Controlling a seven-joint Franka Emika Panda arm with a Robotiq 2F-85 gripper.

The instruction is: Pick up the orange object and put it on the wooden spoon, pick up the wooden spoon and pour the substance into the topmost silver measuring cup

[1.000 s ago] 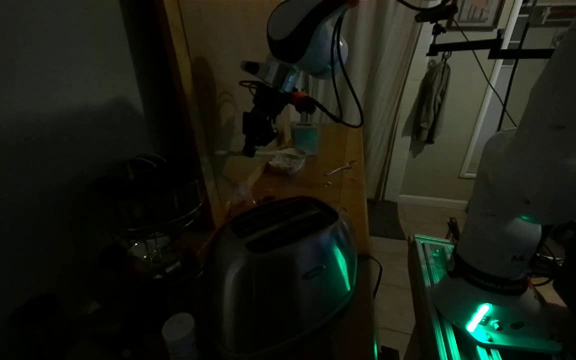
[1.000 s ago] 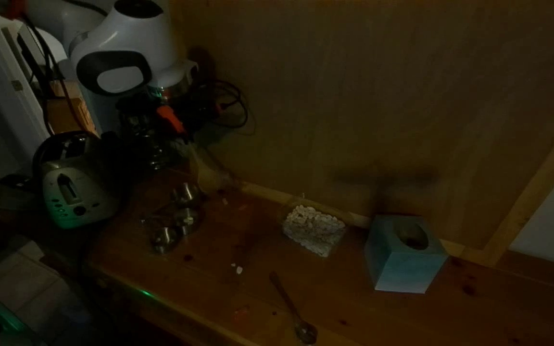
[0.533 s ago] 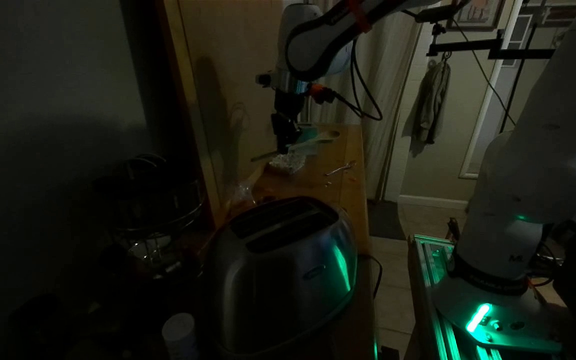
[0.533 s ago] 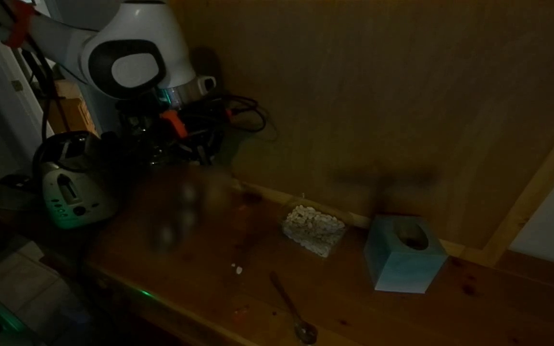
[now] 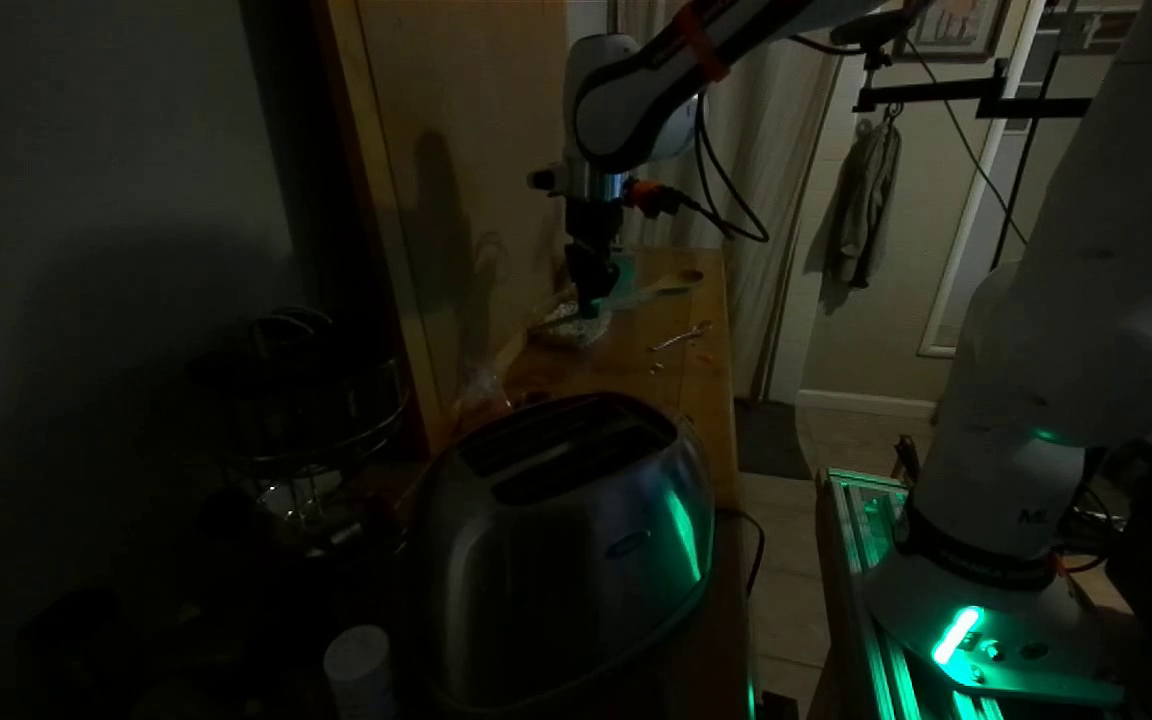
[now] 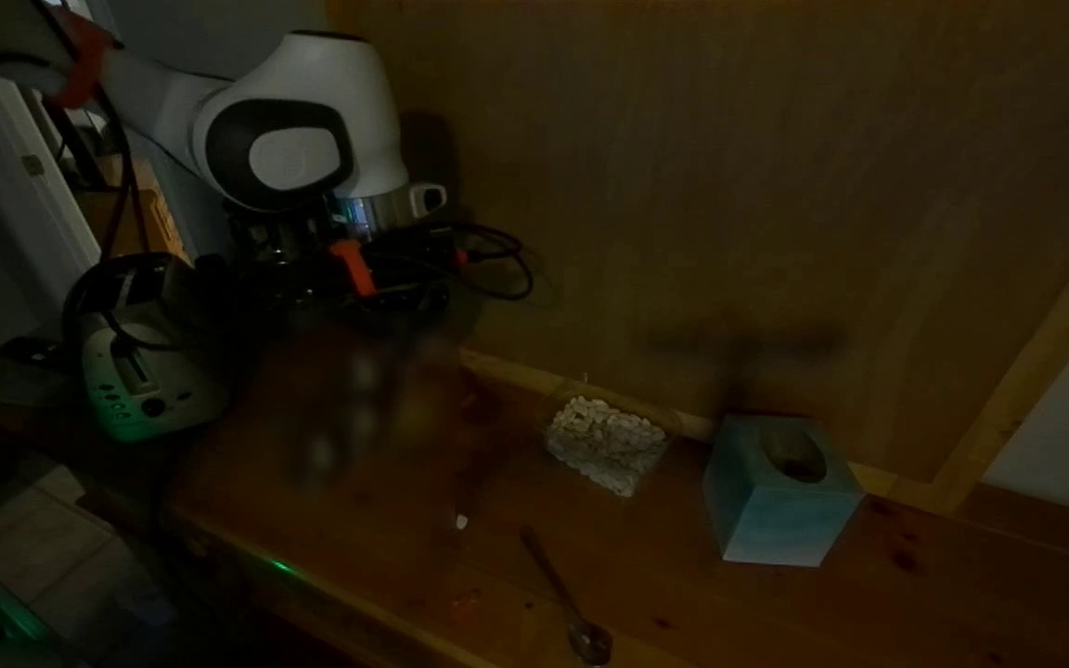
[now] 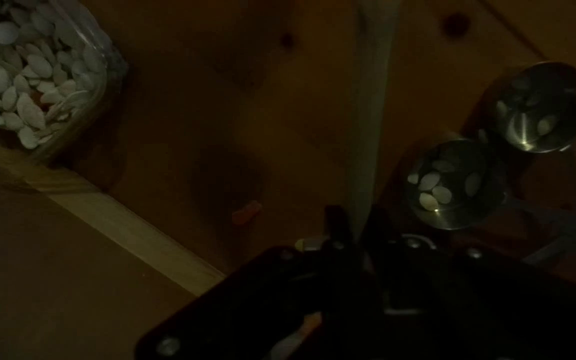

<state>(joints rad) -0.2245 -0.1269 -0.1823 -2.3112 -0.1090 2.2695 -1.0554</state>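
Grips wooden spoon [image 7: 374, 75] by handle [image 7: 364, 150], clamped between fingertips of end effector [image 7: 358, 222], above surface [image 7: 293, 110]; shows bowl [image 5: 686, 278] to the right in an exterior view. In wrist view, shows silver measuring cup [image 7: 450, 219] just right of handle, another silver measuring cup [image 7: 570, 107] farther up, pumpkin seeds [image 7: 442, 194] in both. Shows small orange-red scrap [image 7: 247, 213] on surface, left of handle, and clear container [image 7: 112, 72] of pumpkin seeds, upper left.

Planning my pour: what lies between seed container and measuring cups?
Wrist view: the wooden spoon, held in the gripper, crosses between them; a reddish scrap lies at the gap's lower edge.
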